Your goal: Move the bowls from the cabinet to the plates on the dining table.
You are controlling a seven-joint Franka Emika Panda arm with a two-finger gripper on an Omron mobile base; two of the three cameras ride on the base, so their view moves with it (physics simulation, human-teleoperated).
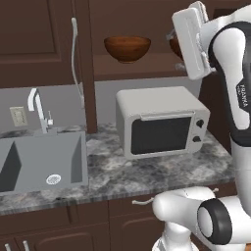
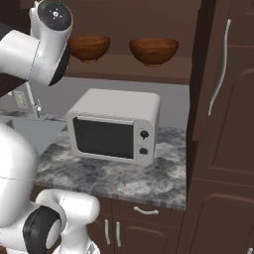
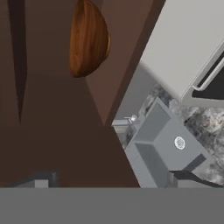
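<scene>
Two reddish-brown bowls stand on the open shelf of the dark cabinet [image 1: 137,71] above the microwave. The left bowl [image 1: 127,48] [image 2: 89,47] shows whole. My white hand [image 1: 193,39] partly covers the right bowl [image 1: 175,47] [image 2: 154,51] in the left base view. My gripper [image 3: 113,179] is open, its dark fingertips [image 3: 41,180] far apart with nothing between them. In the rolled hand view, one bowl [image 3: 87,39] lies ahead, apart from the fingers. The plates and the dining table are out of view.
A white microwave [image 1: 162,122] [image 2: 114,126] sits on the marble counter [image 1: 122,171] under the shelf. The sink [image 1: 41,164] [image 3: 166,148] with its faucet [image 1: 39,110] is to the left. An opened cabinet door with a silver handle [image 2: 221,69] stands at the right.
</scene>
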